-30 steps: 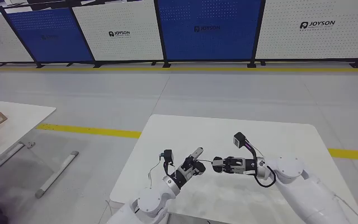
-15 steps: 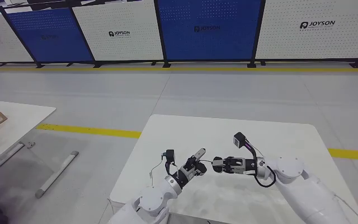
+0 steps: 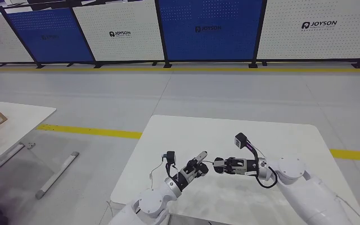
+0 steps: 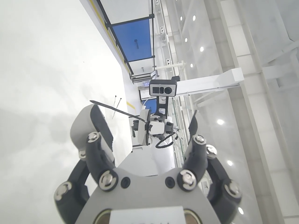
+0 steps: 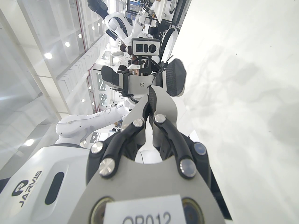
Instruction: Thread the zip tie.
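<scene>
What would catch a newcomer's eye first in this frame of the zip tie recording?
The right gripper and the left gripper face each other tip to tip above the near part of the white table. The right one is shut on a thin black zip tie, its free end reaching toward the open left one. Spare ties lie on the table beyond.

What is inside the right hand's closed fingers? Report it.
A black zip tie, its strap sticking out toward the open left hand. The right hand covers the gripped end.
</scene>
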